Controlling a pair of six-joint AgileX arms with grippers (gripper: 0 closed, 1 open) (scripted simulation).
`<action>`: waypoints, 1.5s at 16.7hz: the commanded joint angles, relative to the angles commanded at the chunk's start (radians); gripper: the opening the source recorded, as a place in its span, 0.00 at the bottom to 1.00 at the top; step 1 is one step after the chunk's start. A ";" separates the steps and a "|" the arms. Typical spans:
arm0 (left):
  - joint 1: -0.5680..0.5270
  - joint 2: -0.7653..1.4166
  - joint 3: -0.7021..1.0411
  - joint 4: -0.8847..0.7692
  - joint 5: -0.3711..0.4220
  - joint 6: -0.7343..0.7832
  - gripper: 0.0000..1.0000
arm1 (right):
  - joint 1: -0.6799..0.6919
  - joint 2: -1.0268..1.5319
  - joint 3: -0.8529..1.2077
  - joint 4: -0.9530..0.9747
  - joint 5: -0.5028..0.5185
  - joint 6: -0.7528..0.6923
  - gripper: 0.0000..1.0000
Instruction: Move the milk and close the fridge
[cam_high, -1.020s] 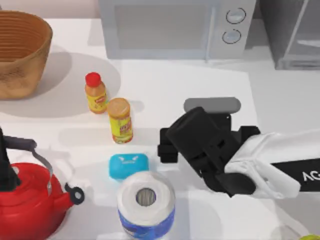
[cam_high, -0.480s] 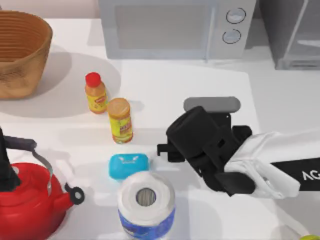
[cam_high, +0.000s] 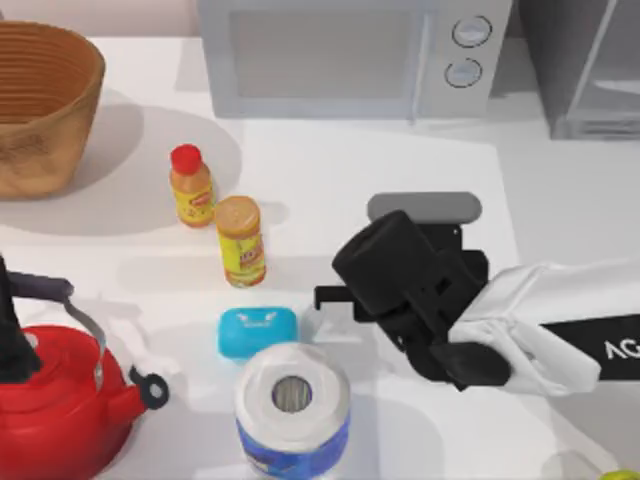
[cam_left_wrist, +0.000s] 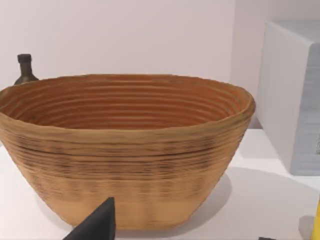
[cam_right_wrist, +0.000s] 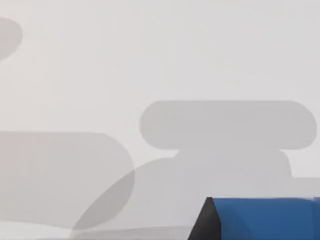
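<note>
Since a second earlier my right gripper (cam_high: 335, 298) had closed a little; nothing else had shifted.

Far left, the woven basket (cam_high: 40, 105) sat at the back corner; my left wrist view looked straight at its ribbed wall (cam_left_wrist: 125, 150), with a dark bottle (cam_left_wrist: 24, 67) behind its rim and the side of the white microwave (cam_left_wrist: 292, 95) beyond. My left arm was parked at that left edge near the red kettle (cam_high: 60, 400); I could not tell how its jaws stood.

Next along: a red-capped bottle (cam_high: 191, 185), then a yellow-lidded jar (cam_high: 240, 240) just beside it. In front of those, the flat turquoise box (cam_high: 258, 331), touching or nearly touching the blue-and-white paper roll (cam_high: 292, 405).

Centre-right, my right gripper hung over open bench with its wrist block covering the jaws from above. The right wrist view showed a blue top edge of the milk (cam_right_wrist: 265, 217) beside a dark fingertip (cam_right_wrist: 205, 225). Whether the jaws were clamped on it, I could not tell.

Far right at the back, the fridge (cam_high: 585, 60), partly in view.
</note>
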 joint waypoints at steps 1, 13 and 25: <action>0.000 0.000 0.000 0.000 0.000 0.000 1.00 | 0.000 0.000 0.000 0.000 0.000 0.000 0.00; 0.000 0.000 0.000 0.000 0.000 0.000 1.00 | 0.000 -0.046 0.029 -0.085 -0.001 -0.002 0.00; 0.000 0.000 0.000 0.000 0.000 0.000 1.00 | -0.111 -0.160 0.004 0.038 -0.127 -0.136 0.00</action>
